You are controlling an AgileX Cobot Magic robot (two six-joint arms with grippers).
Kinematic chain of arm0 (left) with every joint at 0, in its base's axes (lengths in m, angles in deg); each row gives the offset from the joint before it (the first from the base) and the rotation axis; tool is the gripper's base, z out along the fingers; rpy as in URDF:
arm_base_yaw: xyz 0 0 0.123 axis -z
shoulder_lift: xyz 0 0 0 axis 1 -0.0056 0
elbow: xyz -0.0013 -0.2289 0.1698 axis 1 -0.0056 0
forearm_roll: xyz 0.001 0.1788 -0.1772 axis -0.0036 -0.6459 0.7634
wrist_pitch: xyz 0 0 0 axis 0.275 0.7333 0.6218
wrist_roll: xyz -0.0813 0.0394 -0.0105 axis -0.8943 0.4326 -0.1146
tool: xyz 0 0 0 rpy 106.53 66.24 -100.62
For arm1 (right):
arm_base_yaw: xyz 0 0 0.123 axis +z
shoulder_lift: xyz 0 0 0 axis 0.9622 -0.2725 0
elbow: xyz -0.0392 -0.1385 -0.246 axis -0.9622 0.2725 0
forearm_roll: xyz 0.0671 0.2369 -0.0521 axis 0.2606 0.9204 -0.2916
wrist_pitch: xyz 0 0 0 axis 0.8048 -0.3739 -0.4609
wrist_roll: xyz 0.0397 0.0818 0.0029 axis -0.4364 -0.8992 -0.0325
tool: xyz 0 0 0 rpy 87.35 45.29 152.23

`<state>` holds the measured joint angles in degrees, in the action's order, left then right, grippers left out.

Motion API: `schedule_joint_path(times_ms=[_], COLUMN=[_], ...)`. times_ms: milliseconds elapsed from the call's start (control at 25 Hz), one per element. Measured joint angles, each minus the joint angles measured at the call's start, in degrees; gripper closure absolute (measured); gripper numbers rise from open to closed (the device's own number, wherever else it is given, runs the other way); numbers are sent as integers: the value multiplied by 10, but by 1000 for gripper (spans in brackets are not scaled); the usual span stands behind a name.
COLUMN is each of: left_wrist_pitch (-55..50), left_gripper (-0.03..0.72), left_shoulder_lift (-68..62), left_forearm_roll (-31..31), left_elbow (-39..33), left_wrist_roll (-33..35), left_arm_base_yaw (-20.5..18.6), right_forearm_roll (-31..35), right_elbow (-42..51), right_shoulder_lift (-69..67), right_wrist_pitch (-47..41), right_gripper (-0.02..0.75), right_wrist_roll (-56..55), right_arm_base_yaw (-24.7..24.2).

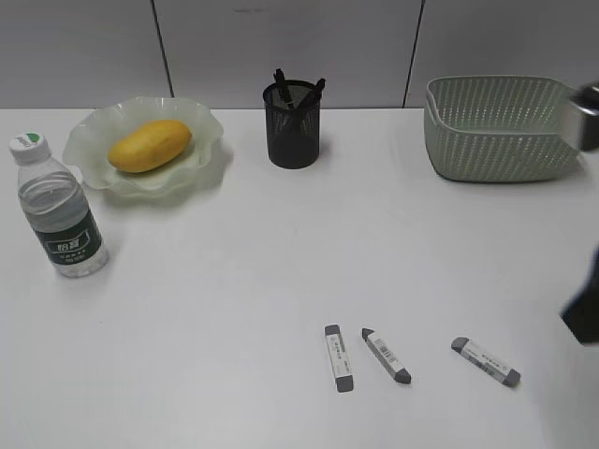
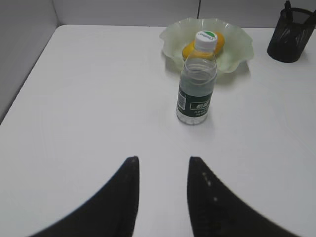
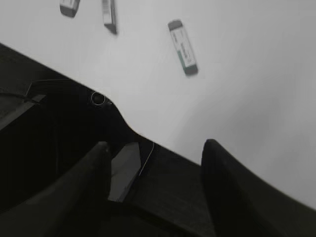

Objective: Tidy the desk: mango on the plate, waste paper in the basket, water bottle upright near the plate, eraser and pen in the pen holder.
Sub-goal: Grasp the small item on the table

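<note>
The mango (image 1: 150, 144) lies on the pale green plate (image 1: 94, 126) at the back left. The water bottle (image 1: 60, 217) stands upright in front of the plate. The black mesh pen holder (image 1: 292, 131) holds dark pens (image 1: 304, 95). Three grey-tipped erasers (image 1: 338, 357), (image 1: 386, 355), (image 1: 485, 361) lie flat near the desk's front. The green basket (image 1: 496, 131) stands at the back right. No waste paper shows. My left gripper (image 2: 164, 163) is open and empty, short of the bottle (image 2: 196, 89). My right gripper (image 3: 157, 145) is open and empty over the desk's dark edge, short of an eraser (image 3: 182, 47).
A dark part of the right arm (image 1: 585, 313) shows at the right edge of the exterior view. In the left wrist view the plate (image 2: 239, 52) and pen holder (image 2: 291, 37) lie beyond the bottle. A grey wall runs behind the desk (image 1: 234, 271).
</note>
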<state>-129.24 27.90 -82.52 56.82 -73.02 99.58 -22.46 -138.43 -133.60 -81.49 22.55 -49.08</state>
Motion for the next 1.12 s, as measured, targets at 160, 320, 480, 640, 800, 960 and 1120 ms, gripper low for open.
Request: schedule_joint_path(times_ms=[160,320,480,640,800,960,1120], left_wrist_pitch=[1,2,20,107,156,227,286], left_gripper=[436,436,435,386,304,320,329], left_shoulder_lift=[-46,-128,-232,-343,-496,-630,-790], left_forearm_roll=[0,13,67,173,290,317,309], left_elbow=[0,0,8,26,47,84,168], left_wrist_roll=[0,25,71,114,181,189,114], left_arm_base_yaw=[0,0,0,8,41,146,272], right_forearm_roll=[1,1,2,-35,-58,-63,-63], right_elbow=[111,182,192,194,198,198,198], right_shoulder_lift=[198,400,569,661,665,665,665], right_wrist_pitch=[-22,-14,6,7,6,6,6], right_gripper=[276,281,283,313,323,324,324], right_wrist_roll=[-15,-16,-17,-69,-95,-98,-98], right_arm_base_yaw=[0,0,0,0,0,0,0])
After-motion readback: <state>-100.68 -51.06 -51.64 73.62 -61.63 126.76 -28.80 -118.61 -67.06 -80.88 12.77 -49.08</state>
